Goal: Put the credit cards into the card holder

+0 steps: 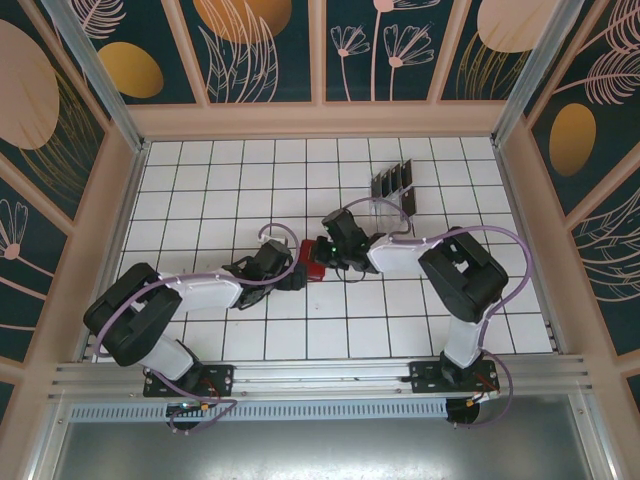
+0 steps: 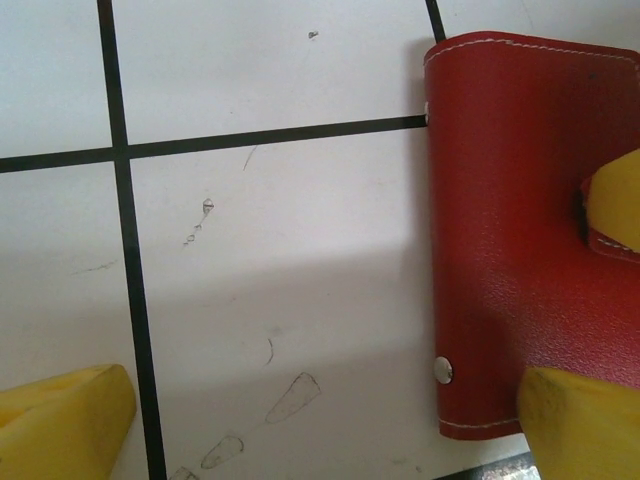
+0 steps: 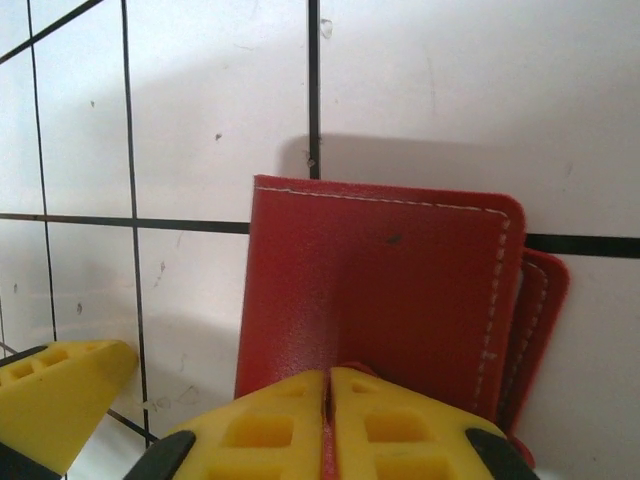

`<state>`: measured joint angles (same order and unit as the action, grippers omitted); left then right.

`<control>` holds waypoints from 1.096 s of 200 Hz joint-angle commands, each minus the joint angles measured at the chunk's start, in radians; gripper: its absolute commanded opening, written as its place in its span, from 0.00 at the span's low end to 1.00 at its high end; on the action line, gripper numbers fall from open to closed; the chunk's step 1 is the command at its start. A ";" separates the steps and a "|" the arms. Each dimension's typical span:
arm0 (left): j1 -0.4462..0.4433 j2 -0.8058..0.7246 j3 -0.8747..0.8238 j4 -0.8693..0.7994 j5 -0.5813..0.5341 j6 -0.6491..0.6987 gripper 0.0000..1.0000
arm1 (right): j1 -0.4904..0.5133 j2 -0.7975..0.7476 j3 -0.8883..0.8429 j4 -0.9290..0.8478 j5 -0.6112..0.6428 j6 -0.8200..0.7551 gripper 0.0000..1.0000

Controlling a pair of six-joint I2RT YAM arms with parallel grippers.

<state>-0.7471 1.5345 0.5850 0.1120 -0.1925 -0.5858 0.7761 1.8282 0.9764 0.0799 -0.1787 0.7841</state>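
**Worktop [image 1: 200, 200]:** A white tiled surface with black grid lines is noted. Faint scuff marks are seen on it in the left wrist view.

**Card holder [image 1: 314, 264]:** The red case is found near the middle of the worktop, between the two tools. In the left wrist view the card holder [image 2: 510, 230] is seen lying flat across a grid line, with white stitching along its edge and a metal snap stud [image 2: 443, 371] near one corner. In the right wrist view the card holder [image 3: 380, 290] is seen with a second red leaf showing behind its right edge.

**Right tool [image 1: 336, 254]:** In its own view the right tool [image 3: 329, 400] is seen narrowed almost fully. Its yellow fingers [image 3: 260, 430] are pressed close together, and a thin red edge of the card holder is pinched between them.

**Left tool [image 1: 292, 276]:** In its own view the left tool [image 2: 325, 395] is spread wide. One finger is placed over bare worktop and the other at the near corner of the card holder. Nothing is gripped.

**Credit cards [image 1: 396, 182]:** Several dark cards are seen standing in a row in a clear rack [image 1: 408, 205], beyond the right tool and well apart from the card holder. Their markings cannot be made out.
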 commanded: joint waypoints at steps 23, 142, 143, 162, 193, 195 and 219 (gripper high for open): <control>0.002 -0.076 0.012 -0.116 -0.029 -0.081 0.98 | 0.003 -0.073 0.184 -0.097 0.007 -0.101 0.41; 0.317 -0.448 0.182 0.096 -0.419 0.277 0.99 | -0.476 -0.750 -0.123 -0.141 0.420 -0.245 0.99; 0.319 -0.451 0.178 0.108 -0.421 0.287 0.98 | -0.481 -0.754 -0.128 -0.137 0.426 -0.248 0.99; 0.399 -0.494 0.087 0.257 -0.427 0.374 0.98 | -0.596 -0.795 -0.218 -0.074 0.472 -0.306 0.99; 0.549 -0.528 -0.087 0.408 -0.380 0.377 0.99 | -0.711 -0.797 -0.358 0.067 0.487 -0.382 0.99; 0.553 -0.527 -0.100 0.418 -0.379 0.378 0.99 | -0.713 -0.796 -0.369 0.078 0.491 -0.385 0.99; 0.584 -0.470 -0.217 0.573 -0.354 0.397 0.99 | -0.721 -0.770 -0.475 0.237 0.568 -0.437 0.99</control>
<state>-0.1848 1.0191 0.4561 0.4622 -0.5652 -0.2462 0.0620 1.0431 0.5797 0.1059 0.2848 0.4332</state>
